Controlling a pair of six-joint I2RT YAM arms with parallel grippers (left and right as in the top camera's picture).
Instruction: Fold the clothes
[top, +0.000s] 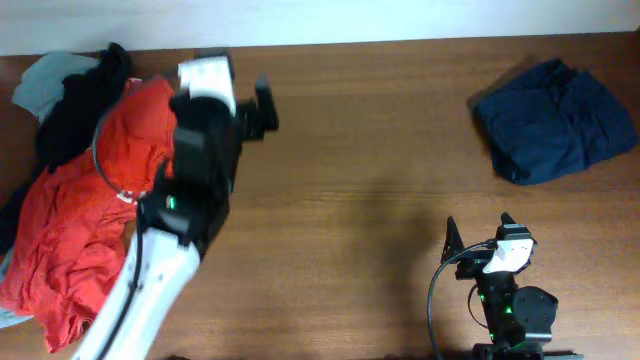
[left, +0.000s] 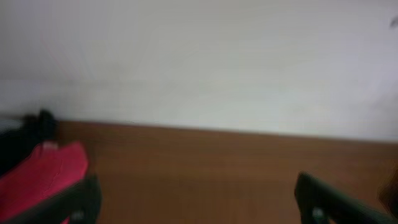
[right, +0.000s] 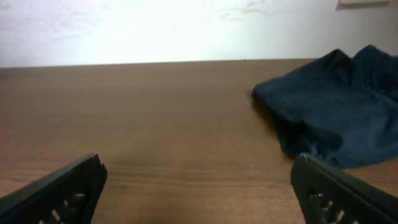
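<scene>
Our broad table is bare through the middle, giving ample room to spread cloth. A heap topped by a red shirt crowds the left end. The clothes, dark navy, lie bunched at the far right, close to the table's edge; how tidily, we cannot quite tell. We judge this the approach: the right fingers and left fingers both gape wide, empty. Next comes pinching a hem and drawing it centreward.

navy clothes lie bunched at the table's far right.
</scene>
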